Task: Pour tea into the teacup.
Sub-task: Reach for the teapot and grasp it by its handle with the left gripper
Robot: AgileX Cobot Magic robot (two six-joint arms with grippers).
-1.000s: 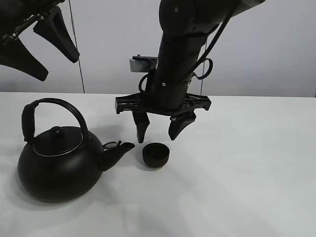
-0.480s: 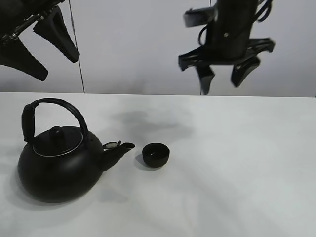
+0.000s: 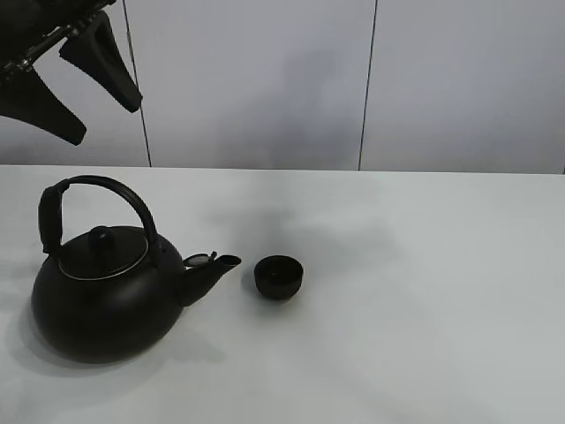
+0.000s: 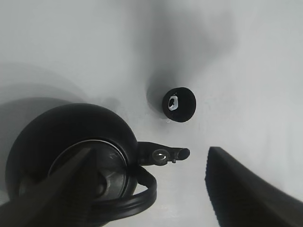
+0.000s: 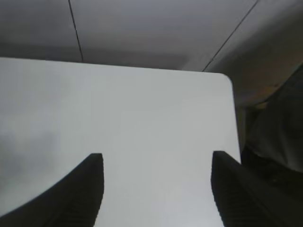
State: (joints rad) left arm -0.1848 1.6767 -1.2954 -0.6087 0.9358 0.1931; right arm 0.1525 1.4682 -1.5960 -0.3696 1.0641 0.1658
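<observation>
The small black teacup (image 3: 279, 276) stands on the white table (image 3: 424, 309), just beyond the spout of a big black kettle (image 3: 101, 296) with an arched handle and its lid on. No tea is in view. My left gripper (image 3: 110, 124) hangs open high above the kettle, empty. In the left wrist view the left gripper (image 4: 151, 152) frames the kettle (image 4: 71, 142) and the teacup (image 4: 180, 105) far below. The exterior view does not show my right gripper. In its own wrist view the right gripper (image 5: 156, 156) is open over bare table, holding nothing.
The right wrist view shows the table's rounded corner (image 5: 226, 80) and a dark shape (image 5: 279, 137) past the edge. A pale panelled wall (image 3: 265, 79) stands behind the table. The kettle's spout (image 3: 212, 269) points at the cup.
My right arm rose from just above the teacup, went up and right, and left the exterior view. Kettle, teacup and left gripper stayed where they were.
</observation>
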